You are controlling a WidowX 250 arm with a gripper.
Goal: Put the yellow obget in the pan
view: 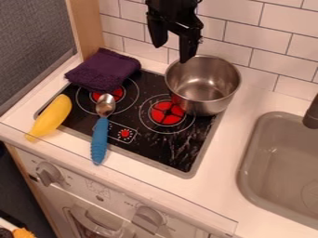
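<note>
Inventory, as seen from the camera's side: one yellow banana (53, 116), one metal pan (202, 90), one spoon (100, 135), one purple cloth (102, 69), one sink basin (279, 174), two control knobs (149, 218) and two large red burner discs (167, 113).

Banana, orientation: long axis runs from 1 o'clock to 7 o'clock. The broad end points to 1 o'clock; the narrow tip points to 7 o'clock. Position: at the cooktop (155, 153), on its 9 o'clock side, lying partly over the rim and partly over the tabletop (229, 144). Relative to the pan, it sits between 8 and 9 o'clock, well apart.

My hand (173, 50): spread, with a plain gap between the two fingers (188, 46). I pinch nothing. The hand hangs at 11 o'clock from the pan; one fingertip overlaps the pan's rim in the view, but I cannot tell whether it touches.

Pan: upright, mouth up, at the cooktop's 2 o'clock corner.

Cloth: folded, at the cooktop's 11 o'clock corner.

Spoon: metal bowl toward 12 o'clock, blue handle toward 6 o'clock, between banana and pan.

Sink basin: at 4 o'clock from the cooktop, set into the tabletop.
</note>
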